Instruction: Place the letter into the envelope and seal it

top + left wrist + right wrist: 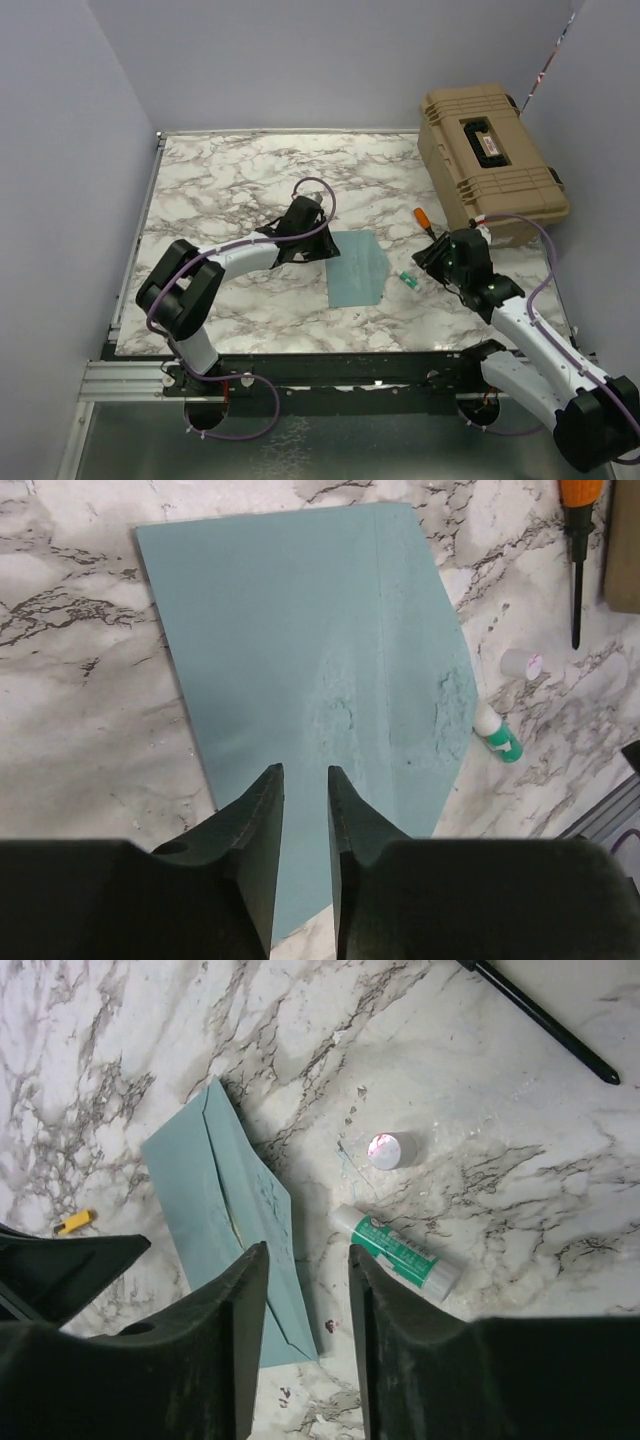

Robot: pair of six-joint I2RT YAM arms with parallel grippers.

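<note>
Marble-pattern tabletop (220, 180), white with grey veins. Tan hard plastic case (490, 160) at far right corner, ribbed, lid shut, content hidden. Envelope (355, 268) lies flat near tabletop middle: matte teal paper, tapered flap toward right edge, rough scuffed patches on flap. Thin cream line along flap crease; cannot tell if it is letter. Left gripper (305, 772) over envelope, jaws narrowly apart, holding nothing. Right gripper (306, 1250) above table right of envelope, jaws apart, holding nothing. Screwdriver (576, 570), orange handle. Green-white glue stick (395, 1250), uncapped, just beside flap. Round cap (388, 1149) near it.
</note>
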